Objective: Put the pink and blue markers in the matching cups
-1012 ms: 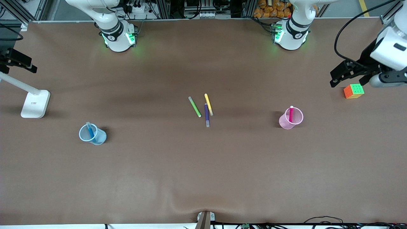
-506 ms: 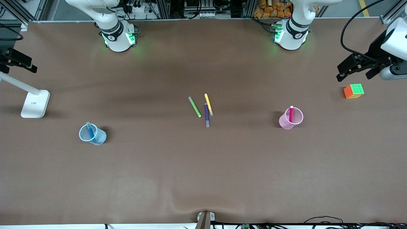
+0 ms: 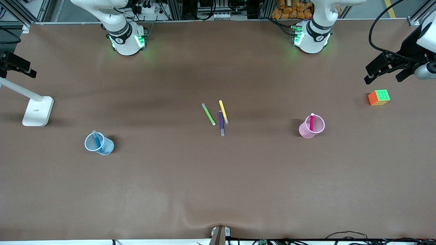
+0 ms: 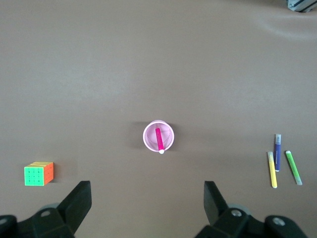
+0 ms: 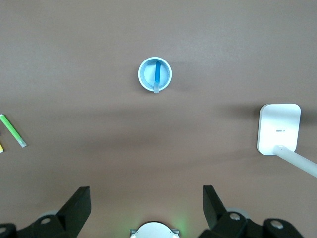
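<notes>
The pink marker [image 3: 311, 121] stands in the pale pink cup [image 3: 307, 132], toward the left arm's end of the table. In the left wrist view the same marker [image 4: 159, 139] leans inside that cup [image 4: 148, 137]. The blue marker [image 3: 97, 140] stands in the pale blue cup [image 3: 106, 147] toward the right arm's end, and the right wrist view also shows this marker [image 5: 157, 74] and cup [image 5: 144, 75]. My left gripper [image 3: 382, 81] hangs open and empty high over the table beside the cube. My right gripper [image 5: 146, 191] is open and empty, high over its end of the table.
Green [image 3: 208, 114], yellow [image 3: 223, 111] and dark purple [image 3: 221, 123] pens lie together mid-table. A colour cube [image 3: 378, 97] sits near the left arm's end. A white lamp base [image 3: 38, 110] with a slanted arm stands at the right arm's end.
The left gripper has drawn back from over the cube toward the table's edge and the robots' side. The right gripper shifted slightly. Cups and markers have not moved.
</notes>
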Available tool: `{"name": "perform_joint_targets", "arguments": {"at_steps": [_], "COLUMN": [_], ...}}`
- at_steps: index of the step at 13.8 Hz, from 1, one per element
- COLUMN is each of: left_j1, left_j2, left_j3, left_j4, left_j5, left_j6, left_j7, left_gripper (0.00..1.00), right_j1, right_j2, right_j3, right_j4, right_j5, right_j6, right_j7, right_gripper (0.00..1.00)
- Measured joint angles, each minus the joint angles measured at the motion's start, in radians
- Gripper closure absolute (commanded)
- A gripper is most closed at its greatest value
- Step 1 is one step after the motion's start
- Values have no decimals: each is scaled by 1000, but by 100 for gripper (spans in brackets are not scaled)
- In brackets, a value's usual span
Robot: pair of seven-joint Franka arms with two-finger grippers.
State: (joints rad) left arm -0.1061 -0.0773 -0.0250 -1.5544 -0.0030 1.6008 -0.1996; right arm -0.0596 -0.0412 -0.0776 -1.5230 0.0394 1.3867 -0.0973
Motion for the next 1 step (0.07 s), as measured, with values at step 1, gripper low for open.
{"name": "perform_joint_targets", "arguments": {"at_steps": [1], "left_j1": [0], "left_j2": [0], "left_j3": [0], "left_j4": [0], "left_j5": [0], "left_j6": [0], "left_j7": [9], "left_gripper": [0], "right_j1": [-1], "right_j2": [0], "right_j3": [0], "right_j4": [0], "right_j5": [0], "right_j6": [-1], "right_j7": [0], "right_gripper": [0]}}
